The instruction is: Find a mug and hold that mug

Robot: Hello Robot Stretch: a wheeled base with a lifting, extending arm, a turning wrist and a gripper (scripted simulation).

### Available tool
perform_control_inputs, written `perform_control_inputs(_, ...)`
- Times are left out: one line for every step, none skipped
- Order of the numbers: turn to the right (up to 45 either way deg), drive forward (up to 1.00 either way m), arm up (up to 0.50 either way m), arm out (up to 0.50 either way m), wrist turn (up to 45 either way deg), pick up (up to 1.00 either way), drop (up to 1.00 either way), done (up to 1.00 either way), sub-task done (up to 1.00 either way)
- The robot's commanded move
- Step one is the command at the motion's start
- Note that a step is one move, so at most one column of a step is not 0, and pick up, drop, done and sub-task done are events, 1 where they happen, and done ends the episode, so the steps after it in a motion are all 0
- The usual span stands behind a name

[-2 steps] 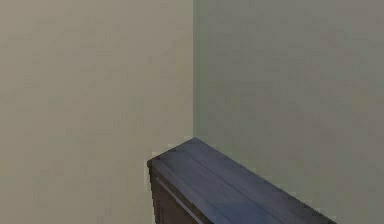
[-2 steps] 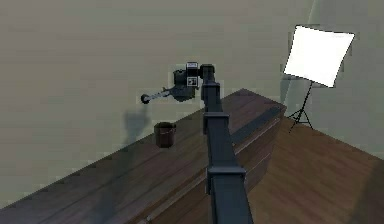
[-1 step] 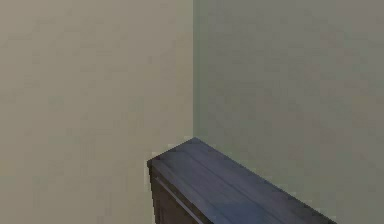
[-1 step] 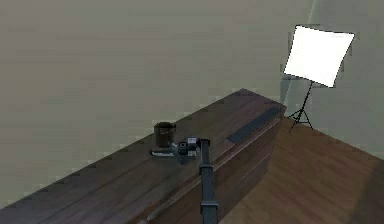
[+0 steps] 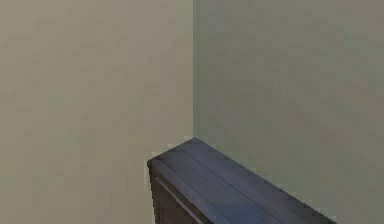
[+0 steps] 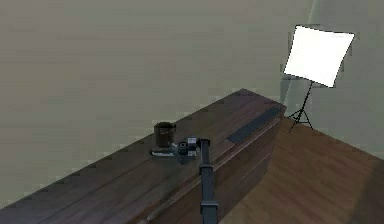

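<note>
- In the arm side view you see a long dark wooden bench (image 6: 100, 180) running diagonally against a plain pale wall (image 6: 120, 60).
- Past the bench's far end, at the upper right, a white square studio light (image 6: 318, 53) stands on a thin tripod (image 6: 301, 112) on the brown wooden floor (image 6: 330, 180).
- In the forward view you see the bench's end below a corner where 2 walls meet.
</note>
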Motion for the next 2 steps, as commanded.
perform_control_inputs(0.0,0.0,0.1,0.0,0.0,0.0,0.0,0.0,0.0)
perform_control_inputs(0.0,0.0,0.0,0.0,0.0,0.0,0.0,1.0,0.0)
